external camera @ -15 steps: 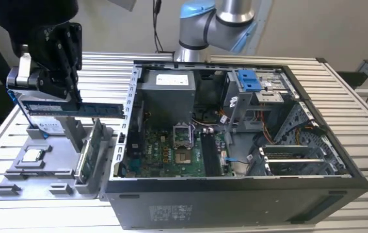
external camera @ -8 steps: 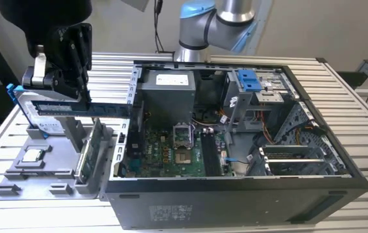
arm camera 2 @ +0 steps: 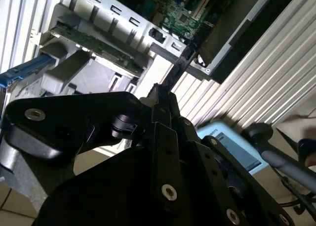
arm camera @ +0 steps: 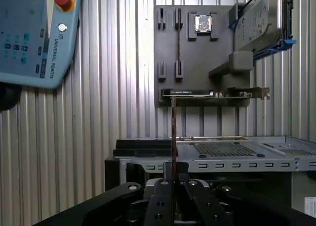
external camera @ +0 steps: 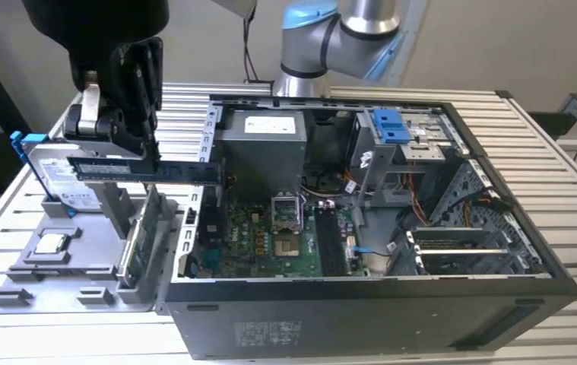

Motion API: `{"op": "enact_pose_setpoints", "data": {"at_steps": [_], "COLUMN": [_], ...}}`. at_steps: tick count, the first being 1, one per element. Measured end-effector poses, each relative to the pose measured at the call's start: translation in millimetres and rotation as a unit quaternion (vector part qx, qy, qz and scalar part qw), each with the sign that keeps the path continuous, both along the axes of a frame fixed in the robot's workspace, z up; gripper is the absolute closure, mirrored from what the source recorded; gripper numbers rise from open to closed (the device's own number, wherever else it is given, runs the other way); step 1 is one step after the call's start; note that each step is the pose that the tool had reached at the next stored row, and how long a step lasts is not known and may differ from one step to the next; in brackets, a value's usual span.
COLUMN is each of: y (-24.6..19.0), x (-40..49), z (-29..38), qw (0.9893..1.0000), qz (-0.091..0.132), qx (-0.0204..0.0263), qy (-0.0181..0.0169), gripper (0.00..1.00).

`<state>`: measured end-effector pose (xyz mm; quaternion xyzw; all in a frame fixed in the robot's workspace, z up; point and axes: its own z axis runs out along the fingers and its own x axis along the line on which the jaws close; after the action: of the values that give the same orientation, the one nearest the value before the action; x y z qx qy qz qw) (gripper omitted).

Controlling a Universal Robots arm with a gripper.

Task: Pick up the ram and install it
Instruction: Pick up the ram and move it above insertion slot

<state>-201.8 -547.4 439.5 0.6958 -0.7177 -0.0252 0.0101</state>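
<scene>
Soft, even light fills the exterior view: the slatted table (external camera: 572, 198) shines pale and casts little shadow, while the inside of the computer case (external camera: 369, 319) lies in shade and the gripper (external camera: 126, 156) reads as a near-black mass against the bright wall. In the second wrist view the gripper's body, close to the lens, is underexposed and soft, and the grey holder (arm camera 2: 74, 67) behind it still shows clearly grey. In the first wrist view the light is flat, dull streaks of glare run along the table's slats, and the ram (arm camera: 174, 127) shows edge-on as a thin dark line.

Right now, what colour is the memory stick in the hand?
The memory stick is dark, almost black; the exterior view shows it best.
</scene>
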Motion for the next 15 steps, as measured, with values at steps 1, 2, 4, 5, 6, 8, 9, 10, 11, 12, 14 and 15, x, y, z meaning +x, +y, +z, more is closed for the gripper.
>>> {"op": "enact_pose_setpoints", "data": {"at_steps": [1,2,4,5,6,8,9,10,11,12,14,15], "y": [0.0,0.0,0.0,0.0,0.0,0.0,0.0,0.0,0.0,0.0,0.0,0.0], "x": [1.8,3.7,7.3,9.2,10.8,14.4,16.1,17.8,19.5,21.4,25.1,27.0], "z": [0.0,0.0,0.0,0.0,0.0,0.0,0.0,0.0,0.0,0.0,0.0,0.0], "qw": [1.0,1.0,1.0,1.0,1.0,1.0,1.0,1.0,1.0,1.0,1.0,1.0], "qz": [0.0,0.0,0.0,0.0,0.0,0.0,0.0,0.0,0.0,0.0,0.0,0.0], "qx": [0.0,0.0,0.0,0.0,0.0,0.0,0.0,0.0,0.0,0.0,0.0,0.0], "qy": [0.0001,0.0002,0.0004,0.0005,0.0006,0.0007,0.0008,0.0009,0.001,0.0011,0.0013,0.0014], "gripper": [0.86,0.86,0.86,0.86,0.86,0.86,0.86,0.86,0.86,0.86,0.86,0.86]}}
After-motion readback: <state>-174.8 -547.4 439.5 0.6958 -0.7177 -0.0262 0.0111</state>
